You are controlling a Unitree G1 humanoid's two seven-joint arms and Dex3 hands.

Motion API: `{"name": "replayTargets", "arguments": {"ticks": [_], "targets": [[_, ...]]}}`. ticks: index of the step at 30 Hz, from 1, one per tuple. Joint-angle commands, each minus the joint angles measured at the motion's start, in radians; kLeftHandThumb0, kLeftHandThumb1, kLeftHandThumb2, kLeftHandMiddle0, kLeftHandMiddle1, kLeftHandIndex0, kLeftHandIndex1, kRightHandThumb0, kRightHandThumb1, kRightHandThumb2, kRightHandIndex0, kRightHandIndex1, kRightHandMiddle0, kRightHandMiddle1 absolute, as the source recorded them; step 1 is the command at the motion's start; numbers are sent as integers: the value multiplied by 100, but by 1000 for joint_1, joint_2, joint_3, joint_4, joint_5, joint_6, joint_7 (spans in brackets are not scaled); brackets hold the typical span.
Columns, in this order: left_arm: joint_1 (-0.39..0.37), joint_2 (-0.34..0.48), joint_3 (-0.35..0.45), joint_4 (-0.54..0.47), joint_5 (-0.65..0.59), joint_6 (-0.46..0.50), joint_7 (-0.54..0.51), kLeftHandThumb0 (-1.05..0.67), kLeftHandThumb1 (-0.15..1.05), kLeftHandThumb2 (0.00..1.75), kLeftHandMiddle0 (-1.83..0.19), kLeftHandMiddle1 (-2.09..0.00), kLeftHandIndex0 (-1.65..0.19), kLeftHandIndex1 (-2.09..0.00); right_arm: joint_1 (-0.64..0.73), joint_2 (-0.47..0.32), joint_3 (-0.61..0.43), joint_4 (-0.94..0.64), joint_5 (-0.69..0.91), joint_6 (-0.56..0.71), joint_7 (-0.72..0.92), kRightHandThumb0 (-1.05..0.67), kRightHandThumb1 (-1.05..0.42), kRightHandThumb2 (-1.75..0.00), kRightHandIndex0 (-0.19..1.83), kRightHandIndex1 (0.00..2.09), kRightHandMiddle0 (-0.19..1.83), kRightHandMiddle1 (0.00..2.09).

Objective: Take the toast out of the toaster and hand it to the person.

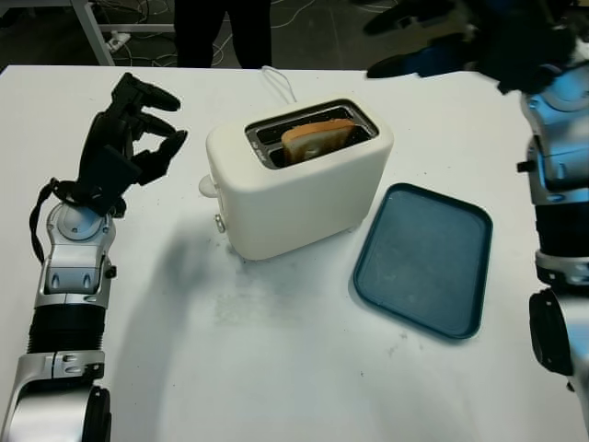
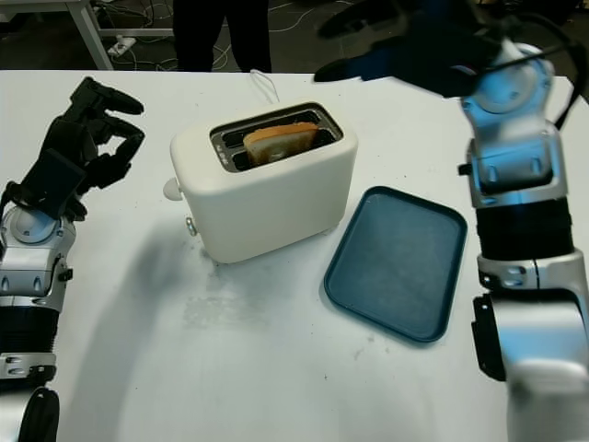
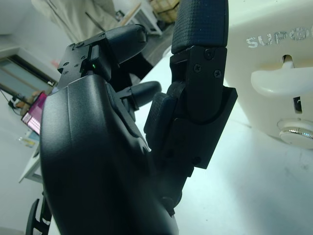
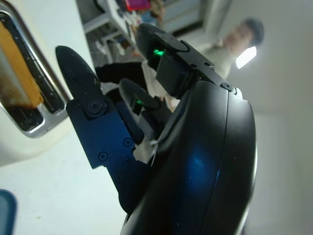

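A cream toaster (image 1: pixel 299 184) stands mid-table with a browned slice of toast (image 1: pixel 317 139) poking up from its front slot. My left hand (image 1: pixel 147 124) hovers open to the left of the toaster, a short gap away, facing the end with the lever (image 3: pixel 281 81). My right hand (image 1: pixel 405 41) is raised above the table's far side, behind and to the right of the toaster, open and holding nothing. From the right wrist view the toast (image 4: pixel 17 73) sits in its slot just beyond the fingers (image 4: pixel 80 78).
A dark teal tray (image 1: pixel 428 258) lies to the right of the toaster. A person in dark trousers (image 1: pixel 221 32) stands at the table's far edge. The toaster's white cord (image 1: pixel 279 83) runs off behind it. Bare white tabletop (image 1: pixel 276 368) stretches in front.
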Motion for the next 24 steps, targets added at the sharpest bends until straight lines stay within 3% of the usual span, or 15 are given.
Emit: {"name": "replayTargets", "arguments": {"ticks": [1,11,24], "targets": [[1,-1,-1,-5,-1,-9,6,-105,92,33,0,-166,0,-158,-20,9,45,20,-45,-61,9,-55,-58,0,84,64,93,19],[4,0,0,-2,-4,-13,1,-105,92,33,0,-166,0,-158,1,41,156,127,-212,-249,-62,-39,-57,0,77,61,95,16],[5,-1,-2,3,-3,-15,7,-105,92,33,0,-168,0,-159,-24,33,204,294,-395,-400,-229,-26,-59,0,81,52,98,10]]}}
